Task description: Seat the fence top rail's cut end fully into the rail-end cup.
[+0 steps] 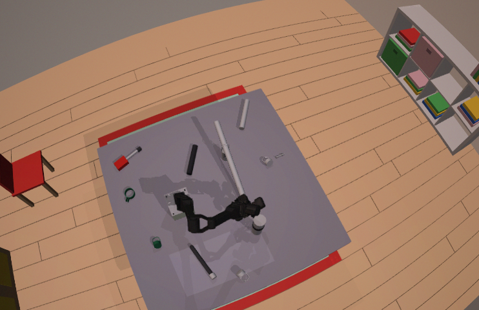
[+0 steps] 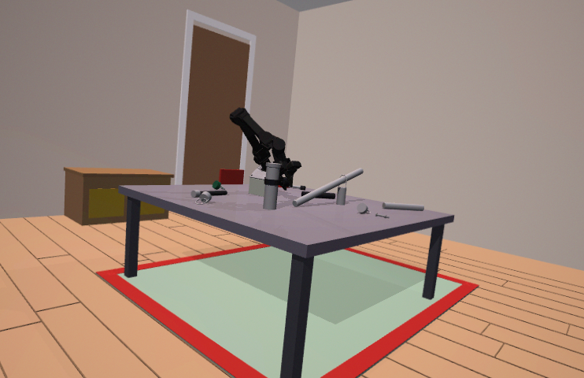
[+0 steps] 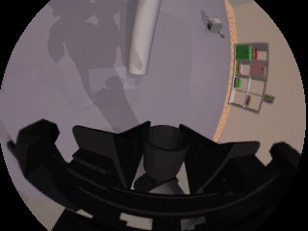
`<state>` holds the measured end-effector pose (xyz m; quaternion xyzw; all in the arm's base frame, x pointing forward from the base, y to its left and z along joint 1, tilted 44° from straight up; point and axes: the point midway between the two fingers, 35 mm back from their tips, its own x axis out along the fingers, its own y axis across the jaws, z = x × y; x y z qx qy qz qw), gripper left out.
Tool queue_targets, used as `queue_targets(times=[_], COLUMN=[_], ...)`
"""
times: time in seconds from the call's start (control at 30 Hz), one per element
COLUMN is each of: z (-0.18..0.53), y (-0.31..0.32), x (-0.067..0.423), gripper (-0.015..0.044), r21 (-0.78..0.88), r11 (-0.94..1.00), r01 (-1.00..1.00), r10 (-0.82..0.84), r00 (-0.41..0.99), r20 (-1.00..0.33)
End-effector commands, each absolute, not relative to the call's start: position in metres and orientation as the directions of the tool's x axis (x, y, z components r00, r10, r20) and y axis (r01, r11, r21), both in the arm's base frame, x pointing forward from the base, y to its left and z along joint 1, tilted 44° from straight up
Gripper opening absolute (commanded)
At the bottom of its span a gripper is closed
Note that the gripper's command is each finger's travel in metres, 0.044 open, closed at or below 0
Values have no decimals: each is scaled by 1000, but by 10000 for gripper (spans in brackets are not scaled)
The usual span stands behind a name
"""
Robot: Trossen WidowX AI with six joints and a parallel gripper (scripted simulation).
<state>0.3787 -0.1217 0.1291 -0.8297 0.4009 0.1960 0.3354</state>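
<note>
The claw (image 3: 165,141) is clenched on a dark, round piece (image 3: 165,162) that sits between its fingers. This looks like the cup, though the views do not settle that. The claw sits just beside the post (image 1: 259,221), whose black band (image 2: 272,181) is on its upper part, below the cap. The rail (image 1: 230,161) runs through the loop cap (image 2: 342,178) and slopes down towards the post. Its cut end (image 3: 137,67) is free on the worktop (image 1: 302,204), ahead of the claw and apart from the gripped piece, not in any cup.
</note>
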Motion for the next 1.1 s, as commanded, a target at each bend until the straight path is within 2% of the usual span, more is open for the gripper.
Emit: queue_targets(times=[0.0,0.17,0.73,1.07], z=[129,129,129,129], y=[-122,-122,-100,-65], x=[379,379,377,371], gripper=[0,0,440,440], r21=[-399,-399,-398,-396], r11=[-454,-454,-453,-455], r01=[-797,-797,-798,-797], r10=[-533,-533,-530,-528], r00=[602,602,600,600], r20=[-594,-594,-600,-601])
